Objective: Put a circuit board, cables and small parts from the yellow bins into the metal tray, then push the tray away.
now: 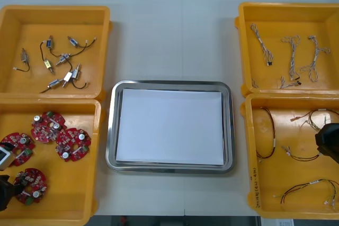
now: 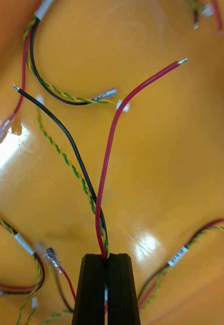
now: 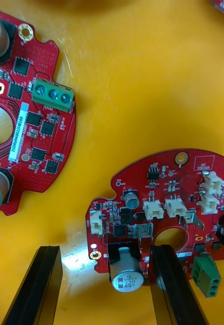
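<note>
My left gripper [image 3: 106,249] is open low over a round red circuit board [image 3: 162,203], with the board's silver capacitor [image 3: 126,273] between its fingers [image 3: 167,284]. In the front view that gripper [image 1: 7,190] is in the near left yellow bin [image 1: 85,199], at the board [image 1: 30,185] nearest me. My right gripper [image 2: 106,261] is shut on a red and yellow cable [image 2: 107,167] whose red, black and twisted strands rise from its fingertips. From the front, it [image 1: 328,141] hangs over the near right yellow bin [image 1: 253,183]. The metal tray [image 1: 112,130], white inside, lies between the bins.
Three more circuit boards [image 1: 72,144] lie in the near left bin. The far left bin [image 1: 100,30] holds several small metal parts [image 1: 63,59]. Blue and white cables [image 1: 292,56] lie in the far right bin [image 1: 243,35]. More red and yellow cables [image 1: 307,186] lie in the near right bin.
</note>
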You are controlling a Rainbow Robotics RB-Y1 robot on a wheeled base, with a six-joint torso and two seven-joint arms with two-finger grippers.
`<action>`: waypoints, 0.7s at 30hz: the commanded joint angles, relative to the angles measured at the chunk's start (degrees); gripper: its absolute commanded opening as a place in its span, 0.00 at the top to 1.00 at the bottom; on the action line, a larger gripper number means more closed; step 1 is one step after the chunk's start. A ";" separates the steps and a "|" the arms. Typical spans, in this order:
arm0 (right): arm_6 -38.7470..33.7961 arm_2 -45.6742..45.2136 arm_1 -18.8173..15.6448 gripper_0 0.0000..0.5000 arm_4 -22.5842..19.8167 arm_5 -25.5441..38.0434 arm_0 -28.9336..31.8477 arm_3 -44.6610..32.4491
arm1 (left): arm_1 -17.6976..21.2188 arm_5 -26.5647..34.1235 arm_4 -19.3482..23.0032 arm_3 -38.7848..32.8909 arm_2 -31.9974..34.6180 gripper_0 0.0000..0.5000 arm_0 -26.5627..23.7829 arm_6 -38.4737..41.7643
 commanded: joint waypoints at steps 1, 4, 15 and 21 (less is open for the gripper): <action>1.46 -4.40 -0.78 1.00 -1.22 5.33 -2.06 -6.07 | 1.95 -2.43 -0.90 1.10 -2.91 0.00 -2.05 -4.80; 1.81 -5.54 -2.54 1.00 -2.62 9.29 -3.29 -8.62 | 1.95 -2.43 -0.82 1.10 -2.91 0.00 -2.05 -4.71; 3.40 -7.56 -11.07 1.00 -17.48 10.30 -7.34 -10.38 | 1.95 -2.43 -0.38 0.84 -2.91 0.00 -2.05 -4.71; 4.54 -6.77 -17.66 1.00 -23.54 10.30 -9.45 -10.38 | 1.95 -2.43 -0.29 0.05 -2.91 0.05 -1.78 -4.63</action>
